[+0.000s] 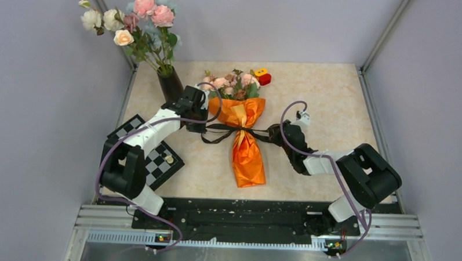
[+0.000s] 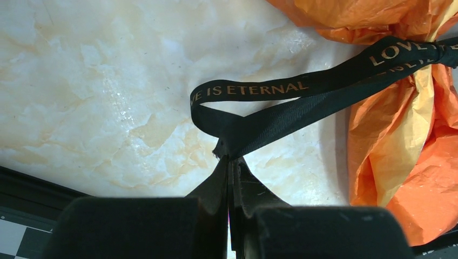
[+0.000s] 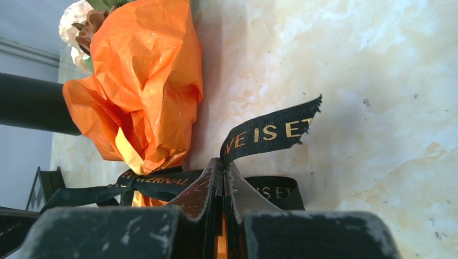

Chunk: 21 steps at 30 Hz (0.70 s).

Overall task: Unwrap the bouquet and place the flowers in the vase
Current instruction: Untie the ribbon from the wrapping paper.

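The bouquet (image 1: pixel 244 144) lies in the middle of the table, a cone of orange paper (image 2: pixel 410 162) with its pink and peach flowers (image 1: pixel 233 84) at the far end. A black ribbon (image 1: pixel 234 129) with gold lettering is tied round its waist. My left gripper (image 1: pixel 201 125) sits just left of the bouquet, shut on one ribbon tail (image 2: pixel 281 105). Just right of it, my right gripper (image 1: pixel 273 134) is shut on the other tail (image 3: pixel 270 132). The black vase (image 1: pixel 171 85) stands at the back left, behind my left arm, with a tall white-and-pink bunch in it.
A small chessboard (image 1: pixel 158 160) lies under my left arm near the table's left edge. Small yellow and red pieces (image 1: pixel 262 77) rest behind the bouquet's flowers. Grey walls and metal frame posts close in the table on three sides.
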Available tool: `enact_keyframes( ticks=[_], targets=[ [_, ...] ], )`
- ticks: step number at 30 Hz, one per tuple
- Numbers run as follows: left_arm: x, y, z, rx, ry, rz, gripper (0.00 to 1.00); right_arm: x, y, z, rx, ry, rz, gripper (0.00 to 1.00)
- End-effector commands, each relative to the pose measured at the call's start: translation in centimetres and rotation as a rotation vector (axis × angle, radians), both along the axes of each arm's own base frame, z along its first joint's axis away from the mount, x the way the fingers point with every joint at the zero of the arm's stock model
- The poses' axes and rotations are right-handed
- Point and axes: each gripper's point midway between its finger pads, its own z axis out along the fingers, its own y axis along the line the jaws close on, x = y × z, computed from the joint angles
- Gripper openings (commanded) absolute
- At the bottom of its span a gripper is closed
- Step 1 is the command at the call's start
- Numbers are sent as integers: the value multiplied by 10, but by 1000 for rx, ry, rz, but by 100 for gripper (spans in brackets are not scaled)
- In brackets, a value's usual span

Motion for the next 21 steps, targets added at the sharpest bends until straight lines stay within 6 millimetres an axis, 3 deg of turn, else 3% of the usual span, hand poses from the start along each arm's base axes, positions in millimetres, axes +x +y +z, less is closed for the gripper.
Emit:
enact_keyframes(
  ticks=[1,21],
  targets=[
    [5,7,-4,16,3,23,0,1,-10,12,-27,-41,-35,0],
    [5,10,-12,28,27,31,0,3,-47,29,-118,-82,-116,0]
  ],
)
